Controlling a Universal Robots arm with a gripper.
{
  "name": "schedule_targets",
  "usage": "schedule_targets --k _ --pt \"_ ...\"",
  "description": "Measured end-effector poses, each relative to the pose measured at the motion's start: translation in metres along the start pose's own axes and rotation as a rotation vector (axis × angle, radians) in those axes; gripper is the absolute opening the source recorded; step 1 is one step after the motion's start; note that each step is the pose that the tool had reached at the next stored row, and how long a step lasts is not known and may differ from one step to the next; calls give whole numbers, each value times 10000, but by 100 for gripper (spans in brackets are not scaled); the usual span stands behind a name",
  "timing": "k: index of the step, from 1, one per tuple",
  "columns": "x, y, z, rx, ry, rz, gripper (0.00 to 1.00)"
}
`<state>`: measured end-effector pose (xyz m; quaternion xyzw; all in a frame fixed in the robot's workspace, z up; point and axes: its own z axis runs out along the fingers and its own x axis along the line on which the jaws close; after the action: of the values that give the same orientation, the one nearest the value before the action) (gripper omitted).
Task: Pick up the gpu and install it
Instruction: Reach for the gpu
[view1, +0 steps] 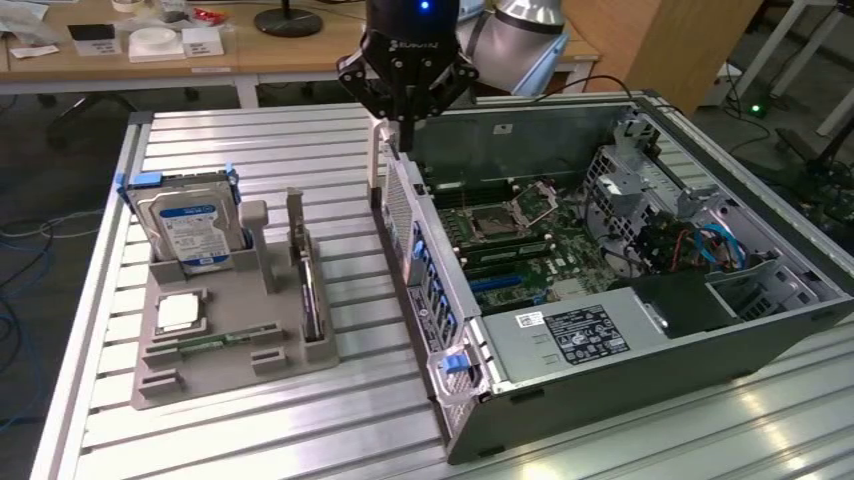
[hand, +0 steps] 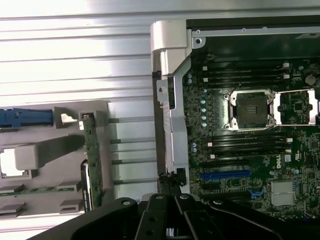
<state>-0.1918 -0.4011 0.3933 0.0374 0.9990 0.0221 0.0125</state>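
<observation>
Closest to the wrist camera were the jaws, pinched tight together and holding nothing that we could see. They hung right over the rear wall of the open computer case (view1: 416, 270), just beside a pale upright strip (view1: 379, 150) at that wall. Beyond the jaws, inside the case, lay the motherboard (view1: 514, 240) with its processor socket (hand: 249, 108), and a blue slot (hand: 225, 175) ran close to them. On the other side of the jaws, well apart from them, a grey holder (view1: 220, 372) sat on the slatted metal surface (view1: 267, 150). We saw the gpu (view1: 308, 295) standing on its edge in that holder, its silver bracket upright, untouched. Farther still from the jaws, in the same holder, stood a blue-labelled hard drive (view1: 190, 228), and a narrow green memory stick (view1: 214, 340) stood on its long edge.
</observation>
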Motion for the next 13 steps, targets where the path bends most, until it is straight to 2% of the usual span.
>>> schedule_targets --k 13 --pt "252 -26 -7 0 1 2 11"
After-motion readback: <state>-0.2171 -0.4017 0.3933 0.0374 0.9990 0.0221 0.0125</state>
